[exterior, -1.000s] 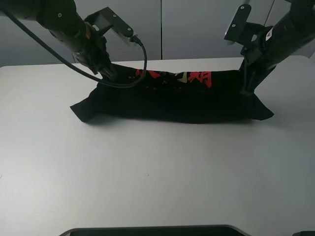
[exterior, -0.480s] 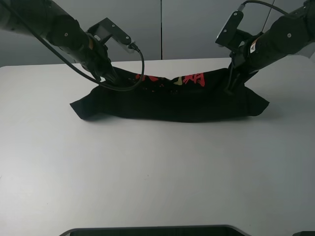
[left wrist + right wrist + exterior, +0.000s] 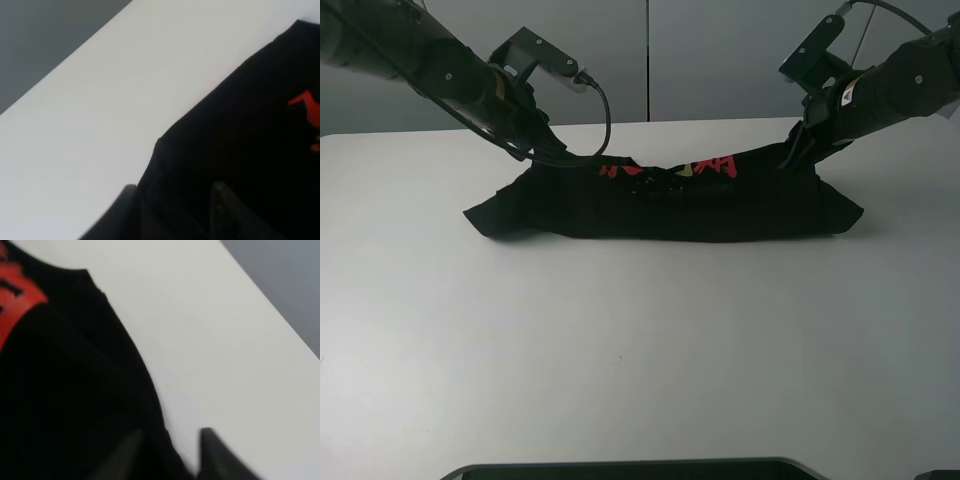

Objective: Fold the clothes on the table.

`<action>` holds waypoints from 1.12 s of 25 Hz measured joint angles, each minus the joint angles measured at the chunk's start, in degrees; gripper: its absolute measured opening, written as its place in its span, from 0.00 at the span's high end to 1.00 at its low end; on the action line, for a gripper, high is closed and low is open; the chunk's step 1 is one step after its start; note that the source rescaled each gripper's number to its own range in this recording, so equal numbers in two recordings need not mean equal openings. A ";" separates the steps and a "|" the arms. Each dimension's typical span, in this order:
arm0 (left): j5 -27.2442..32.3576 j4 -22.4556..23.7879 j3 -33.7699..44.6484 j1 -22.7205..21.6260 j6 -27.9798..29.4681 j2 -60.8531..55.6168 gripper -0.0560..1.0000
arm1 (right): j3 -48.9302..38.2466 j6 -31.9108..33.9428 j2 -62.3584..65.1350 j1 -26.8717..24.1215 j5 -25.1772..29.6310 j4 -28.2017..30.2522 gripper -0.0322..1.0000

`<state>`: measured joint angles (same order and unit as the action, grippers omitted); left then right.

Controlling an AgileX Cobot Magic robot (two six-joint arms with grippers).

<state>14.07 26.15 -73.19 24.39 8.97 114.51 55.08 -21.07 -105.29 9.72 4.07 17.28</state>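
The black T-shirt [image 3: 660, 205] lies as a long folded band across the far half of the white table [image 3: 640, 340]. A strip of red and yellow characters [image 3: 670, 168] shows along its far edge. My left gripper [image 3: 548, 155] is shut on the shirt's far edge at its left end. In the left wrist view its fingers [image 3: 220, 205] hold black cloth [image 3: 240, 140] between them. My right gripper [image 3: 793, 157] is shut on the far edge at the right end. The right wrist view shows cloth [image 3: 75, 365] between its fingers [image 3: 207, 450]. The neck label is hidden.
A black cable [image 3: 607, 125] from the left arm hangs over the shirt's left part. Grey wall panels stand behind the table's far edge. A dark rounded rim [image 3: 620, 467] sits at the near edge of the exterior view.
Both grippers have moved a little inward and towards the far side with the shirt's far edge. The edge now sags between them and less of the print shows.
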 joint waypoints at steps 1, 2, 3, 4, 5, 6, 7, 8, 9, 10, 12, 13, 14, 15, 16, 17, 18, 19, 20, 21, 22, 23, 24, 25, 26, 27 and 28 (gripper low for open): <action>-0.24 0.27 0.00 -0.25 1.50 0.00 0.38 | 0.00 0.89 0.00 0.00 -0.70 -0.34 0.40; -0.28 0.38 0.00 -0.52 3.19 0.00 0.26 | 0.00 1.74 0.00 0.00 -1.62 -0.97 0.25; -0.28 0.60 0.00 -0.81 4.93 0.00 0.12 | 0.00 2.49 0.00 0.00 -2.32 -1.77 0.11; 0.24 0.75 0.00 -0.95 6.21 0.00 0.06 | 0.00 2.91 0.00 0.00 -2.64 -2.67 0.05; 0.96 0.75 0.00 -0.94 7.25 0.00 0.03 | 0.00 3.41 0.00 0.00 -2.92 -3.61 0.02; 1.91 0.50 0.00 -0.97 7.94 0.00 0.02 | 0.00 4.10 0.00 0.00 -3.01 -5.10 0.01; 2.77 -0.50 0.00 -0.97 8.79 0.00 0.02 | 0.00 5.05 0.00 0.00 -2.68 -6.74 0.01; 4.30 -1.63 -0.25 -0.97 9.37 0.00 0.01 | 0.48 6.11 0.00 0.00 -1.67 -9.21 0.01; 6.42 -3.20 -0.66 -0.97 9.76 0.00 0.01 | 1.27 7.12 -0.09 0.00 0.80 -11.62 0.01; 8.27 -4.65 -1.43 -0.97 9.91 0.05 0.01 | 2.54 7.64 -0.21 0.00 3.83 -13.28 0.01; 13.12 -7.15 -3.82 -1.47 10.01 0.40 0.01 | 5.74 9.07 -0.57 0.00 9.89 -15.40 0.01; 15.76 -8.47 -5.16 -1.93 10.01 0.61 0.01 | 7.19 10.07 -0.94 0.00 13.52 -15.92 0.01; 18.18 -9.99 -6.83 -2.52 9.74 1.05 0.01 | 9.03 11.57 -1.19 0.00 16.90 -16.31 0.01; 21.04 -11.55 -8.65 -3.11 9.05 1.38 0.01 | 10.90 12.93 -1.56 0.00 19.83 -16.45 0.01; 23.71 -14.07 -10.47 -3.92 7.38 2.05 0.01 | 12.36 14.04 -1.91 0.00 23.11 -16.59 0.01; 25.78 -17.27 -11.92 -4.76 5.17 2.83 0.01 | 14.04 14.96 -2.16 0.00 26.02 -16.71 0.01; 27.88 -20.71 -13.48 -5.64 2.97 3.59 0.01 | 15.57 16.16 -2.38 0.00 28.19 -16.85 0.01; 29.70 -23.33 -14.83 -6.28 0.54 4.51 0.01 | 17.00 17.22 -2.80 0.00 30.88 -16.85 0.01; 31.35 -25.66 -15.72 -6.76 -1.03 5.42 0.01 | 18.10 17.83 -3.09 0.00 33.37 -16.85 0.01; 32.39 -26.97 -16.47 -7.10 -1.99 6.25 0.01 | 19.23 18.10 -3.21 0.00 35.59 -17.28 0.01; 33.14 -27.68 -16.84 -7.10 -2.58 6.75 0.01 | 20.00 18.36 -3.36 0.00 37.03 -17.28 0.01; 33.86 -28.10 -16.97 -7.10 -2.97 7.32 0.01 | 20.32 18.46 -3.36 0.00 38.43 -17.81 0.01; 34.45 -28.38 -17.12 -7.10 -3.12 7.73 0.01 | 20.56 18.60 -3.36 0.00 39.55 -18.07 0.01; 34.86 -28.61 -17.17 -7.10 -3.24 7.97 0.01 | 20.76 18.60 -3.36 0.00 40.24 -18.19 0.01; 35.59 -28.74 -17.27 -7.10 -3.35 8.38 0.01 | 20.70 18.71 -3.36 0.00 40.75 -18.33 0.01; 36.31 -28.74 -17.27 -7.10 -3.35 8.77 0.01 | 20.70 18.71 -3.46 0.00 41.25 -18.33 0.01; 37.02 -28.63 -17.31 -7.10 -3.20 9.28 0.01 | 20.70 18.71 -3.57 0.00 41.66 -18.44 0.01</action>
<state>51.09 -2.48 -90.51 17.29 5.77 123.79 75.78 -2.35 -108.85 9.72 45.73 -1.16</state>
